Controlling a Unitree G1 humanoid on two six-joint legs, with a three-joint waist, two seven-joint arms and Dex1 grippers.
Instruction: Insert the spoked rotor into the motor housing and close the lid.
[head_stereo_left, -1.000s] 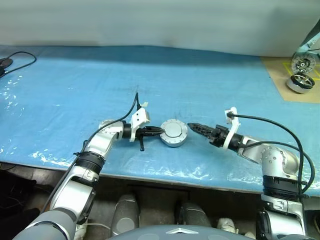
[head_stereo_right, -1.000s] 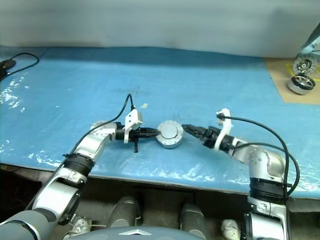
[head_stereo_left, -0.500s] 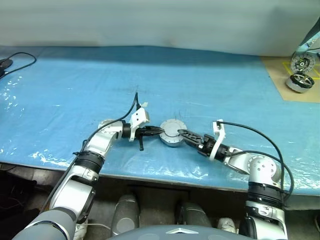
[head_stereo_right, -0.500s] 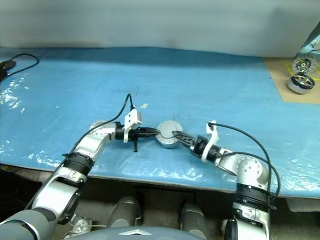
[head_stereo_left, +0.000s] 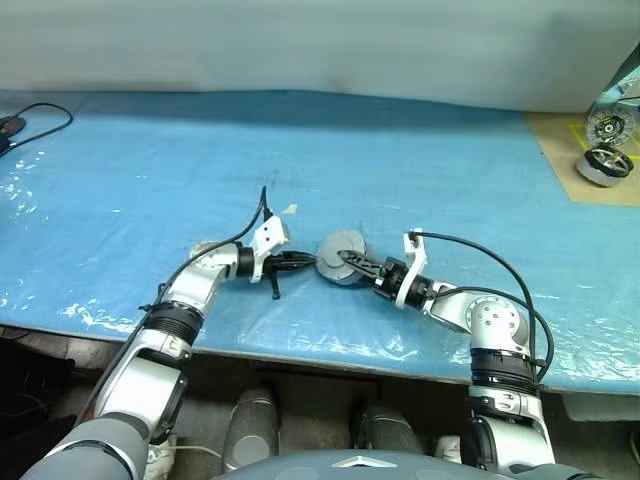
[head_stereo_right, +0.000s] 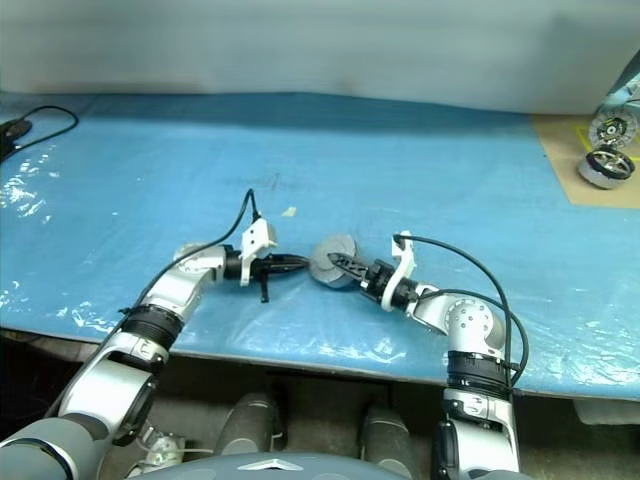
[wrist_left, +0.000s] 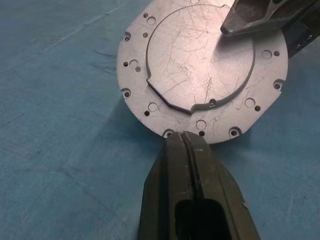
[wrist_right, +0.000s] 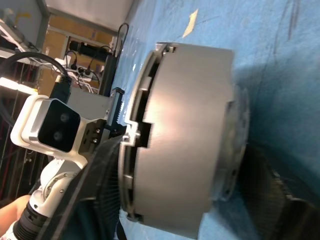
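While my left gripper, jaws shut, braces the motor housing above the desk, my right gripper spans it top and bottom, I judge to seat the lid.

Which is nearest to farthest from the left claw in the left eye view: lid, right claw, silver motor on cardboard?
1. lid: at the tips of the left claw, above the blue table cover.
2. right claw: reaching over the lid from its far side.
3. silver motor: far off on the brown cardboard at the table's right edge.
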